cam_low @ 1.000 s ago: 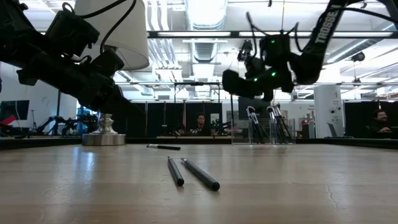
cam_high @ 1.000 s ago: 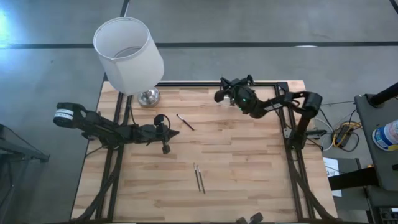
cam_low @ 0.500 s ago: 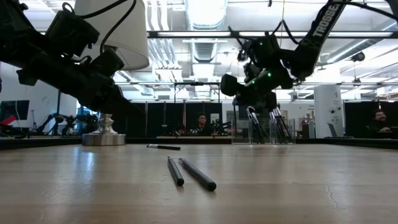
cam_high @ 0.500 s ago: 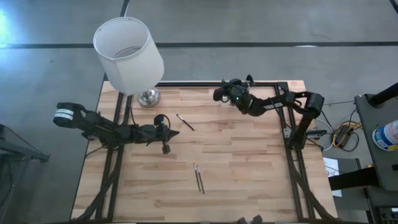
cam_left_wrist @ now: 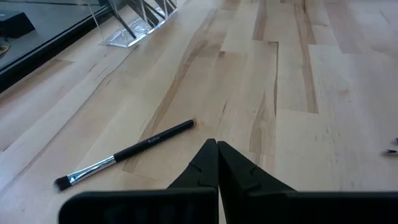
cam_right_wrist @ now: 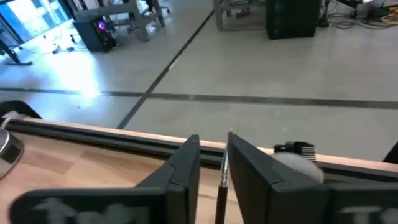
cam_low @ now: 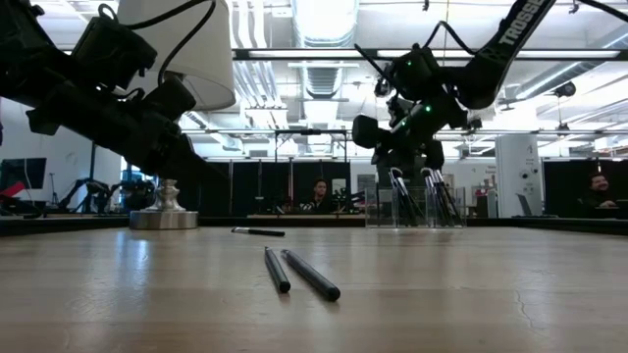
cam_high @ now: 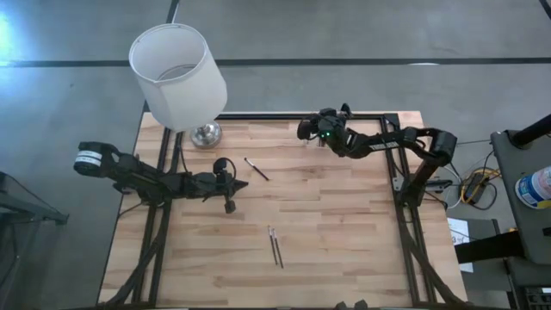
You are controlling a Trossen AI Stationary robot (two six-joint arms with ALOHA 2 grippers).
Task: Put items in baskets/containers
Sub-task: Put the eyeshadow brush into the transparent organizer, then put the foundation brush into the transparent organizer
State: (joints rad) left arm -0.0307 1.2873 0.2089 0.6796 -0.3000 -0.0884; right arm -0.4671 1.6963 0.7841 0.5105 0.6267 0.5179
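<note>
Nearest the low camera, two dark sticks (cam_low: 299, 273) lie side by side on the bench (cam_high: 344, 224), loose, well apart from both arms. In the high view they sit toward the front middle of the bench.

Next out, one slim brush (cam_left_wrist: 124, 155) lies flat near the bench's middle, bristle end dark, metal collar, dark handle. The left gripper (cam_left_wrist: 216, 163) hovers just beside it, jaws closed together and empty. In the high view the left gripper (cam_high: 231, 182) sits left of centre and the brush (cam_high: 256, 169) is a little beyond it, not touching.

Far edge: the clear holder (cam_low: 412, 201) stands upright at the back of the bench, already carrying several dark sticks leaning inside it. The right gripper (cam_high: 312, 131) hangs over that spot, above the holder in the low view. Its wrist view shows the jaws narrow, just parted, with a thin dark stick (cam_right_wrist: 222, 180) loose between them; the holder itself is not seen in that view.

Progress, as a judgement: mostly done. A bunch is already in the holder, one stick has just been let go there, three remain on the bench. A lamp (cam_high: 179, 76) stands at the back left, not part of the job.
</note>
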